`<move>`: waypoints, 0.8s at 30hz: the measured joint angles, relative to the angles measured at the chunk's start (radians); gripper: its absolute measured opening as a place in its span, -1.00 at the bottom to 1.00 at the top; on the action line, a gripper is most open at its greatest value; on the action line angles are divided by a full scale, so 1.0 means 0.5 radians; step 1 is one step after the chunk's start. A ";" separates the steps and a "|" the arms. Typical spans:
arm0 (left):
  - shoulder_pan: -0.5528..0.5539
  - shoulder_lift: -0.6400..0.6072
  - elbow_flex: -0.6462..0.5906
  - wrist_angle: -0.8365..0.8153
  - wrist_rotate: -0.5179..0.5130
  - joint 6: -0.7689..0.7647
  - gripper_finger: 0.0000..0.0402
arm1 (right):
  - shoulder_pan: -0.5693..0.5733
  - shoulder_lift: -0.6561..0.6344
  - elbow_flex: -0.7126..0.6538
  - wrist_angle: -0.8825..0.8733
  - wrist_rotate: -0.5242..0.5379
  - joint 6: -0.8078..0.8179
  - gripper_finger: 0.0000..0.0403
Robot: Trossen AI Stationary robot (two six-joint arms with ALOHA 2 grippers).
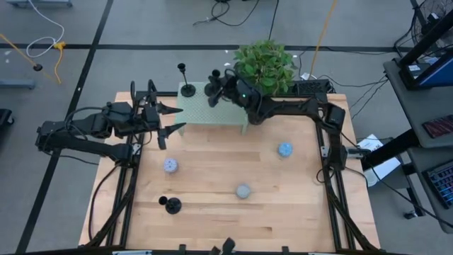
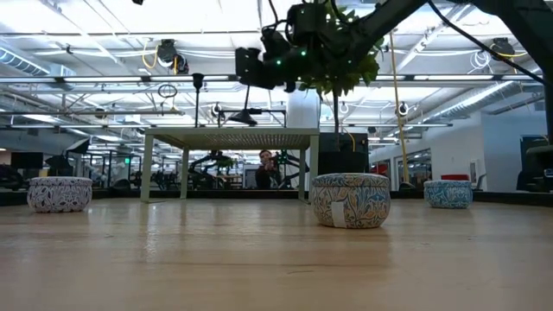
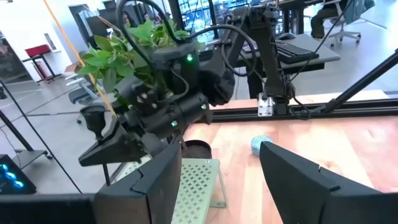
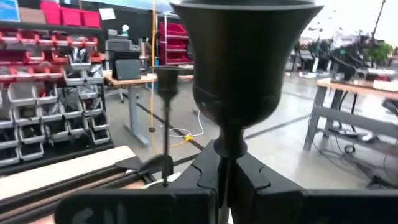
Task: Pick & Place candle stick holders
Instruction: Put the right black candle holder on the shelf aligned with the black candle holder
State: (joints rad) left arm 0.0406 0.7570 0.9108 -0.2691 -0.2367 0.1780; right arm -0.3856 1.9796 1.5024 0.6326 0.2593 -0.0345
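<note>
My right gripper [image 1: 214, 91] is over the pale green perforated stand [image 1: 226, 112] at the table's far edge, shut on a black candle stick holder [image 4: 242, 62]. A second holder [image 1: 186, 86] stands on its disc base on the stand's left end and shows farther off in the right wrist view [image 4: 166, 93]. A third holder [image 1: 170, 205] stands on the table near the front left. My left gripper [image 1: 173, 119] is open and empty just left of the stand, its fingers [image 3: 161, 180] pointing toward the right gripper. My right gripper pinches the holder's thin stem [image 4: 227, 148] between its two fingers, just below the cup top. The fingers come about level from the table's right side and lie across the stem. The holder is upright, and its disc base [image 2: 246, 117] seems a little above the stand's top.
A potted green plant [image 1: 265, 65] stands behind the stand's right end, close to the right arm. Three patterned round tins lie on the table: one at the left [image 1: 170, 166], one in the middle [image 1: 243, 191] and one at the right [image 1: 284, 149].
</note>
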 joint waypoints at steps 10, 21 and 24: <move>0.000 0.000 0.000 -0.040 -0.001 0.001 0.12 | -0.028 -0.005 -0.004 -0.086 -0.009 0.033 -0.98; 0.000 0.000 0.000 -0.038 -0.002 0.001 0.12 | -0.029 0.013 -0.004 -0.150 -0.154 0.119 -0.98; 0.000 0.000 0.000 -0.039 -0.002 0.001 0.12 | -0.043 0.032 -0.004 -0.240 -0.151 0.191 -0.98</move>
State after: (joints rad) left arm 0.0406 0.7570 0.9108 -0.2886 -0.2375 0.1787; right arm -0.4073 1.9954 1.5005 0.5127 0.1837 0.0612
